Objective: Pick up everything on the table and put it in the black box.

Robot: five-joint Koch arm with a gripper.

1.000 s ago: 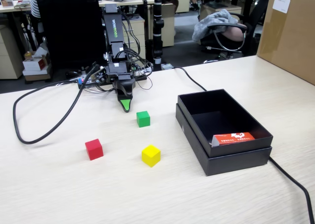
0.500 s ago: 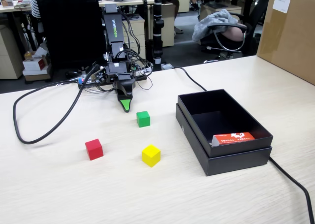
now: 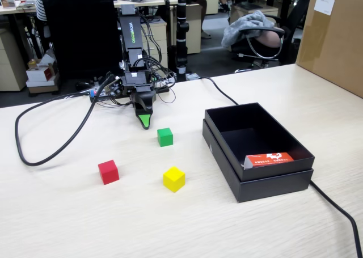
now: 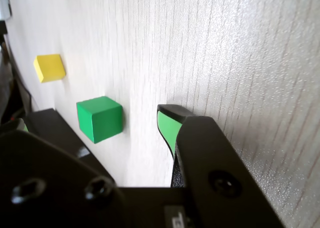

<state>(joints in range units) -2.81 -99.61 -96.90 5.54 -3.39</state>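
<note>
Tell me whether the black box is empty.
Not empty. The black box holds an orange-red packet at its near end; no cubes are inside.

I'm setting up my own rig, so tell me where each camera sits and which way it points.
Fixed view: in front of the table, raised, facing the arm; shows the tool, three cubes, black box.
Wrist view: on the tool, looking along the tabletop; shows its green-tipped jaw and housing.
Shared: green cube, yellow cube.
</note>
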